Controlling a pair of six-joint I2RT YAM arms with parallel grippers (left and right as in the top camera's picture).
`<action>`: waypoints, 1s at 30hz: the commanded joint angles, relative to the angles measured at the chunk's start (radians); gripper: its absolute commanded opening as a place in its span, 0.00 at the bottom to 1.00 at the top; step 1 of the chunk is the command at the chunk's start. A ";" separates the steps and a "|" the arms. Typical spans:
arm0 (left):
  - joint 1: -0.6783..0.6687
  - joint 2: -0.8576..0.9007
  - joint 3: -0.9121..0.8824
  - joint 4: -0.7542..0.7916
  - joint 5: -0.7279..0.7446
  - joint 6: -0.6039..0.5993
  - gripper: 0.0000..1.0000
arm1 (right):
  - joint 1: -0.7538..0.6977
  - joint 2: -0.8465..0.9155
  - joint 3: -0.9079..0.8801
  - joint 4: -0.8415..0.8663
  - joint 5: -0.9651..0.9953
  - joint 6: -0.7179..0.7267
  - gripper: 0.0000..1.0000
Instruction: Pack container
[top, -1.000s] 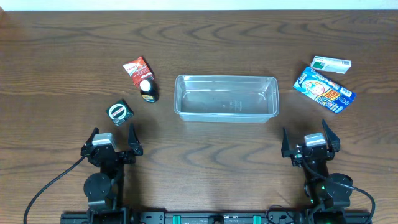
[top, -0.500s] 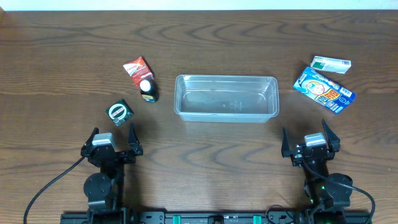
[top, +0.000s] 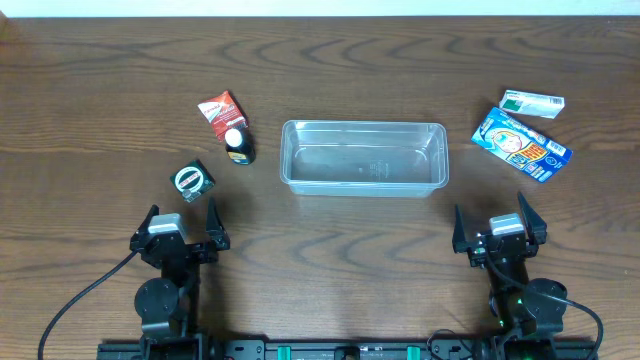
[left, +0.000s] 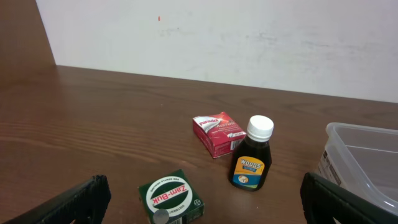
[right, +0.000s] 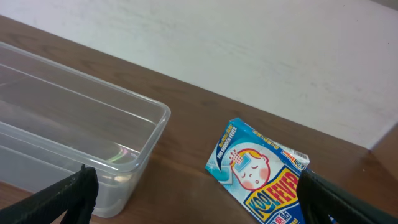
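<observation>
Nothing has moved since the earlier frames: both arms and every item lie as they did a second ago. Seen from above, the container (top: 363, 158) sits at the middle of the counter (top: 330, 270), long side running nine to three o'clock, open top upward.

The left claw (top: 182, 213) hangs at about eight o'clock from the container, well apart from it, jaws spread as wide as they go and holding nothing. The right claw (top: 492, 215) hangs at about four o'clock, also spread wide and holding nothing.

At nine o'clock from the container, near its short end but apart from it, a dark bottle (top: 238, 145) with a white cap stands upright. A red box (top: 219, 108) lies just beside the bottle at eleven o'clock. A green Zam-Buk box (top: 192, 180) sits at eight o'clock from the bottle, near the left claw's twelve o'clock; the left wrist view shows it low between that claw's fingers, not touched by either.

At three o'clock from the container stands a blue fever-patch packet (top: 520, 143), leaning back and turned askew. A small white-and-green box (top: 532, 102) lies just beyond it at twelve o'clock, close to its far edge. The right wrist view shows the container's corner at left and the blue packet at right, apart.
</observation>
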 joint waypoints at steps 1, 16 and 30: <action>0.005 -0.005 -0.015 -0.039 0.000 0.010 0.98 | -0.006 -0.006 -0.002 -0.004 0.007 0.013 0.99; 0.005 -0.005 -0.015 -0.039 -0.001 0.010 0.98 | -0.006 -0.006 -0.002 0.025 -0.069 0.024 0.99; 0.005 -0.005 -0.015 -0.039 -0.001 0.010 0.98 | -0.038 0.488 0.446 0.096 0.030 0.261 0.99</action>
